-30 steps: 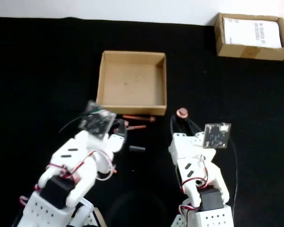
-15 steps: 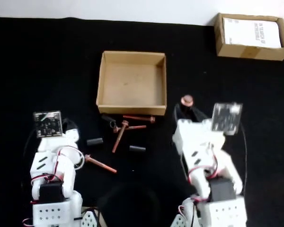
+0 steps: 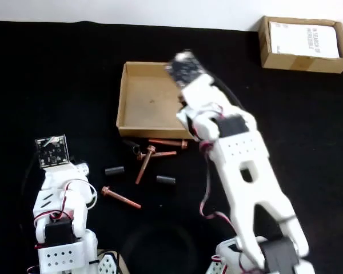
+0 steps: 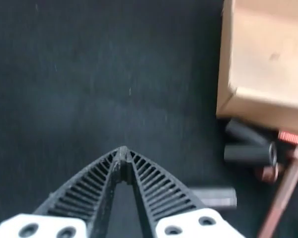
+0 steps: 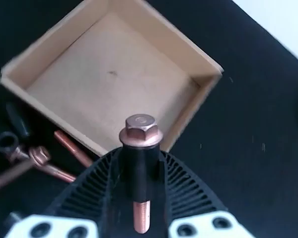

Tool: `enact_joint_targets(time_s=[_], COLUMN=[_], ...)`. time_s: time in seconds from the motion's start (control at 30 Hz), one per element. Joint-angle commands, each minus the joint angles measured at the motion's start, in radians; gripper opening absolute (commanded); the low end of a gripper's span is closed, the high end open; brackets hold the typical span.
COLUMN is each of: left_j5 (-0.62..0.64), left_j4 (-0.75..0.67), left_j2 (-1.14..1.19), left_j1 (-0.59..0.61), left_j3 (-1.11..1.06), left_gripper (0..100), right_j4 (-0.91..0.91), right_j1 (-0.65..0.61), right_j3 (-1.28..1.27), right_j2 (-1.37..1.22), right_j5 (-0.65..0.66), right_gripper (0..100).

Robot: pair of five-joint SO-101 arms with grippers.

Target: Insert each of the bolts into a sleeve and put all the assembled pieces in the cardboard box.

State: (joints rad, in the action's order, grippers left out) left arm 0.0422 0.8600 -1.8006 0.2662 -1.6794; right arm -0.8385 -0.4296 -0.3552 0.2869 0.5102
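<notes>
**Right arm swings out to the box with an assembled piece**

In the last half second the right arm (image 3: 240,165) has stretched from the near edge of the black table (image 3: 57,74) out to the cardboard box (image 3: 148,100), while the left arm has swung down to the near left.

The cardboard box lies just ahead of and below the right gripper (image 5: 139,158), and its bare brown floor is showing. A smaller box (image 3: 297,61) sits well off to that gripper's right at the far edge, holding a white sheet (image 3: 304,39).

The right gripper's fingers are clamped on a black sleeve (image 5: 137,166) with a copper bolt (image 5: 140,130) through it. The bolt's head stands above the sleeve and its shank shows below it.

The left gripper (image 4: 123,153) is closed tip to tip with nothing in it. It hangs over bare table, and the box corner is ahead and to its right.

Four loose bolts (image 3: 144,164) lie behind the right gripper, just outside the box's near wall. Four loose sleeves (image 3: 114,170) lie among them.
</notes>
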Motion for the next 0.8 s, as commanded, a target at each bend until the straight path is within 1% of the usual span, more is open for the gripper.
enact_joint_targets(time_s=[0.0, 0.1, 0.3, 0.37, 0.43, 0.53, 0.57, 0.63, 0.77], left_j5=[-0.002, -0.002, -0.005, -0.005, -0.005, -0.005, -0.005, -0.005, -0.005], left_j4=[0.023, 0.023, 0.029, 0.029, 0.031, 0.031, 0.031, 0.031, 0.031], left_j2=[-0.008, -0.008, -0.008, -0.008, -0.008, -0.008, -0.008, -0.008, -0.008], left_j1=[0.013, 0.012, 0.01, 0.01, 0.007, 0.007, 0.007, 0.007, 0.007], left_j3=[-0.016, -0.016, -0.016, -0.016, -0.016, -0.016, -0.016, -0.016, -0.016], left_gripper=[1, 1, 1, 1, 1, 1, 1, 1, 1], right_j4=[-0.002, -0.002, -0.001, 0.028, 0.059, 0.067, 0.068, 0.068, 0.042], right_j1=[-0.036, -0.062, -0.102, -0.111, -0.113, -0.113, -0.114, -0.117, -0.125], right_j3=[0.17, 0.257, 0.34, 0.34, 0.34, 0.34, 0.34, 0.34, 0.337], right_j2=[-0.117, -0.232, -0.415, -0.464, -0.506, -0.536, -0.538, -0.533, -0.464], right_j5=[0.153, 0.199, 0.201, 0.203, 0.203, 0.196, 0.195, 0.176, 0.057], right_gripper=[0.8, 0.8, 0.8, 1.5, 6.0, 19.5, 22.1, 21.1, 11.2])
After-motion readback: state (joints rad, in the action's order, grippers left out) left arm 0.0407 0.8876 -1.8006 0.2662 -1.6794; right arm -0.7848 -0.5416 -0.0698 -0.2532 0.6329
